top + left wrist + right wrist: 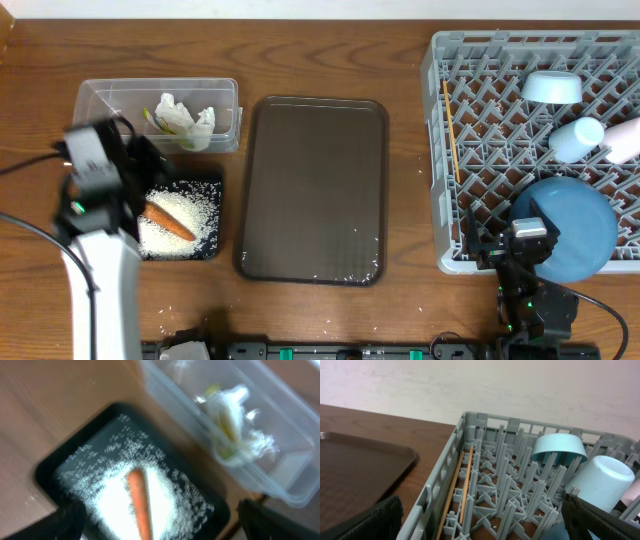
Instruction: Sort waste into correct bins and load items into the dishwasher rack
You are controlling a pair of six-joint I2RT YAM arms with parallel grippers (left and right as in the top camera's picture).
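Your right gripper [528, 240], jaws spread wide and empty, sits at five o'clock against the blue plate [585, 225] in the rack [440, 150]; a careless swing could dislodge it. At eight o'clock, your left gripper [167, 522], equally wide and empty, hangs over the carrot [168, 222] and rice [195, 205] in the black tray [207, 187]; a low sweep would scatter grains. The tissue [185, 118] lies in the clear tub [100, 100] at ten o'clock.

Free table [408, 150] between brown tray [312, 190] and rack [437, 200]
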